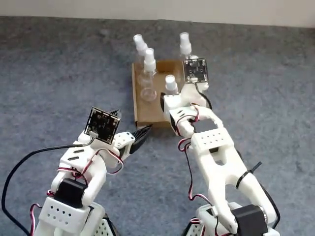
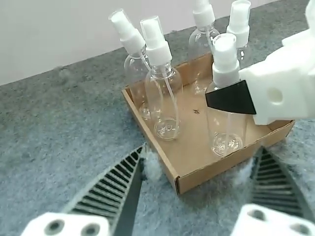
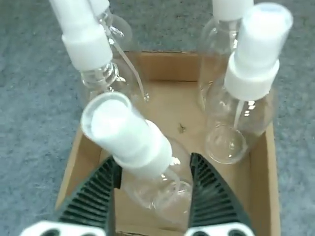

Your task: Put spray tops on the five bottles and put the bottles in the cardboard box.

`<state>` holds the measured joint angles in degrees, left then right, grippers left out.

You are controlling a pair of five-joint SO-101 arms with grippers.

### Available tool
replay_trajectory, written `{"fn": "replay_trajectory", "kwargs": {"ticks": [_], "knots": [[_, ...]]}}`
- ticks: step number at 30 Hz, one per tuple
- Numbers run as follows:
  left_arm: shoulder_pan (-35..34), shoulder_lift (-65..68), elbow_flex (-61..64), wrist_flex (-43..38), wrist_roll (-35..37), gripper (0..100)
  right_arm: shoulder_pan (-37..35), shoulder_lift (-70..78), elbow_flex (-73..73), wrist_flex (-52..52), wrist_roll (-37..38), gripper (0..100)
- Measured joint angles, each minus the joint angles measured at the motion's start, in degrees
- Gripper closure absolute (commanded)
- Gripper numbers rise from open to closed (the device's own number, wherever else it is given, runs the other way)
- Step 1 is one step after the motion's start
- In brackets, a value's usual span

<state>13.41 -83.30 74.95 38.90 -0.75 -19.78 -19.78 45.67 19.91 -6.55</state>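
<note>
Nearest you, your left tool (image 2: 202,152) hangs wide open over the grey surface (image 1: 59,73), just before the near corner of the cardboard box (image 2: 221,172). Inside the box, your right tool (image 3: 156,162) is clamped on a first bottle (image 3: 130,130), whose base rests on the box floor near the front wall. Beyond it a second bottle (image 2: 162,93) stands upright in the box. Farther back stand a third bottle (image 2: 133,66), a fourth bottle (image 2: 203,37) and a fifth bottle (image 2: 238,24). All five wear spray tops. You cannot tell whether the farthest ones stand inside the box.
</note>
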Motion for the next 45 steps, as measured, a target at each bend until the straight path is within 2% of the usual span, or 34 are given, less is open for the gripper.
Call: {"fn": "replay_trajectory", "kwargs": {"ticks": [2, 17, 36, 45], "knots": [[0.0, 0.0, 0.0, 0.0, 0.0, 72, -0.18, 0.0, 0.0, 0.0, 0.0, 86.0], [0.0, 0.0, 0.0, -0.09, 0.0, 72, -0.26, 0.0, 0.0, 0.09, -0.09, 85.3], [0.0, 0.0, 0.0, -0.09, 0.0, 72, 0.18, -9.14, 0.26, 4.31, -0.09, 85.2], [0.0, 0.0, 0.0, -0.09, 0.0, 72, 0.35, -9.14, 0.26, 9.49, -0.09, 85.2]]}}
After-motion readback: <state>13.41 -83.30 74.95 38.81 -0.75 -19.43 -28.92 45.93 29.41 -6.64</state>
